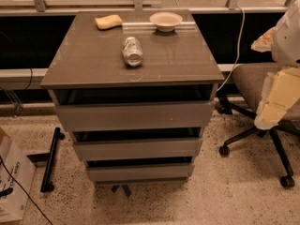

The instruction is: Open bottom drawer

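A grey-brown cabinet (133, 55) stands in the middle with three handleless drawer fronts stacked. The bottom drawer (139, 172) is the lowest and smallest-looking front, near the floor, with a dark gap above it. The mid-sized front (137, 148) and the tallest front (135, 116) sit above it. My gripper (276, 104), with cream padded fingers, hangs at the right edge of the view, well right of the cabinet and above the chair, touching nothing.
On the cabinet top lie a can on its side (132, 51), a white bowl (165, 20) and a yellow sponge (108, 21). An office chair (255, 86) stands right of the cabinet. A cardboard box (11, 182) and a black bar (51, 161) lie on the floor at left.
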`<state>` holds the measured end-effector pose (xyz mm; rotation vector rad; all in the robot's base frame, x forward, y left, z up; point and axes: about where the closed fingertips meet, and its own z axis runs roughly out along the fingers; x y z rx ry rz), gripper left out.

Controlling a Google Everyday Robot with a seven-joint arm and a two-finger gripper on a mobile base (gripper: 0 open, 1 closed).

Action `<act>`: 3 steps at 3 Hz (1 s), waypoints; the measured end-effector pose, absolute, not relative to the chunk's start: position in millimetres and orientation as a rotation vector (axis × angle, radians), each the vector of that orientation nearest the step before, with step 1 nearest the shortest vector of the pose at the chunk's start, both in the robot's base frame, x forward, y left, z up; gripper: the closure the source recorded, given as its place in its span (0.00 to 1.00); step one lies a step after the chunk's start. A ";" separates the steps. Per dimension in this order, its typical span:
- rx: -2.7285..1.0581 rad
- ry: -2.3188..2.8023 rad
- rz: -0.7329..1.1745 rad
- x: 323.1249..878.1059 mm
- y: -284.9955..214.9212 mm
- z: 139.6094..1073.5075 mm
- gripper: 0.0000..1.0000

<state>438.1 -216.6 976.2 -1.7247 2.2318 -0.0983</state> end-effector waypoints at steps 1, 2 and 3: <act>-1.722 2.221 -0.104 438.7 -215.0 977.0 0.00; -1.737 2.191 -0.094 447.0 -206.0 946.3 0.00; -1.741 2.187 -0.064 455.3 -201.4 915.2 0.00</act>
